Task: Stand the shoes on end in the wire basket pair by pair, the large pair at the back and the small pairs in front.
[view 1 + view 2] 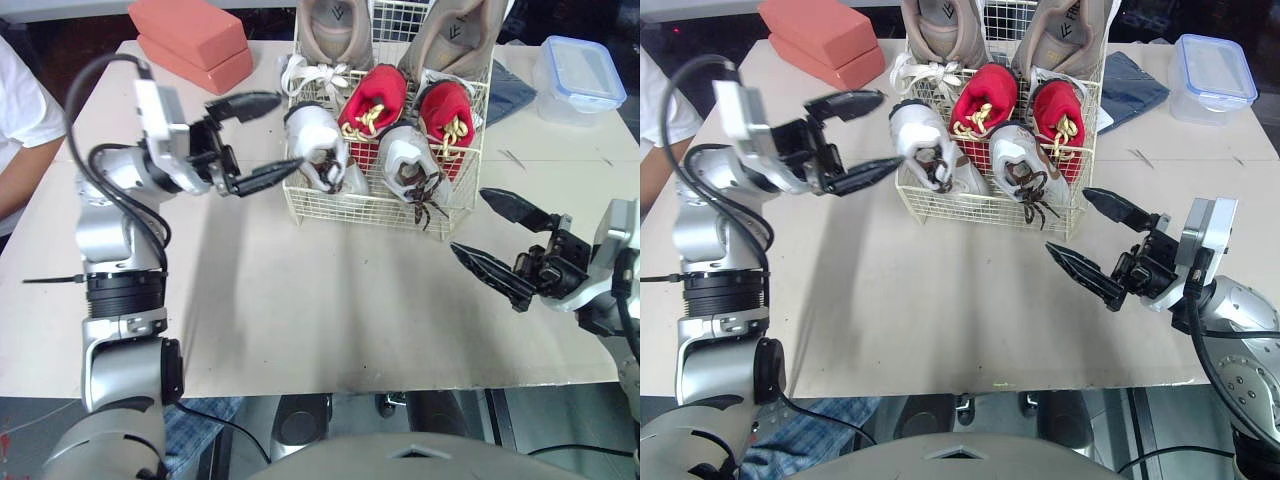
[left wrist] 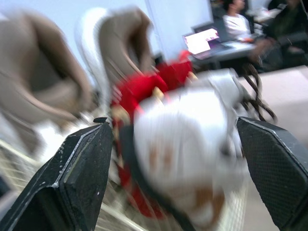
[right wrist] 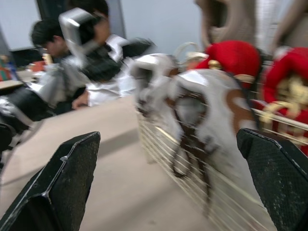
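The white wire basket (image 1: 300, 205) stands at the table's far middle. Two large tan shoes (image 1: 338, 30) stand on end at its back. A red pair (image 1: 380, 95) stands in the middle row, and a white pair with brown laces (image 1: 318, 145) fills the front row. My left gripper (image 1: 262, 135) hangs open just left of the basket, level with the left white shoe (image 2: 192, 144), holding nothing. My right gripper (image 1: 500, 240) is open above the table, right of and nearer than the basket's front right corner, empty.
Two salmon-red blocks (image 1: 190, 40) are stacked at the far left. A lidded clear box (image 1: 578, 75) and a folded blue cloth (image 1: 508, 92) lie at the far right. A person's white sleeve (image 1: 20, 110) shows at the left edge.
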